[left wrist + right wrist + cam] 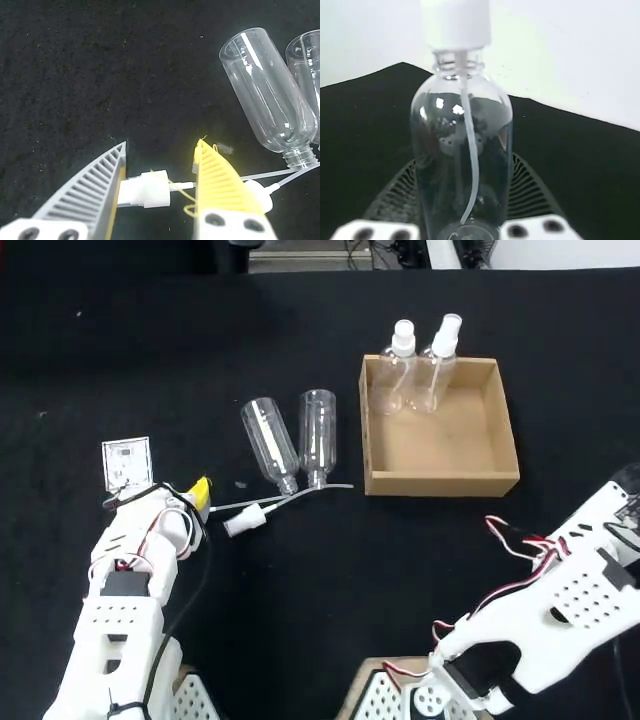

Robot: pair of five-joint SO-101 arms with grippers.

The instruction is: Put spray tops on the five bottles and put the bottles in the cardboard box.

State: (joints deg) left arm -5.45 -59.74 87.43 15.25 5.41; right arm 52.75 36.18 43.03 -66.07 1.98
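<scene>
Nearest, the right gripper (465, 161) is pressed onto the held bottle (462, 125) from both sides. The bottle stands upright and already carries a fitted top (456, 25), its dip tube hanging inside.

The left gripper (162, 144) sits low over the table with its jaws spread around a spray top (147, 189). The head touches the grey finger (95, 192); no pinch is evident. A second spray top (245, 522) lies just beside it.

Beyond lie two bare bottles (270, 445) (318, 438), side by side with their necks toward the tops. Farthest, the cardboard box (440, 483) holds two capped bottles (400, 370) (440, 365) against its far wall.

Assessment: two bottles are boxed, a third is capped and awaiting placement, and the next top is being picked up. The left jaws should close squarely on the head, clear of the tube.
</scene>
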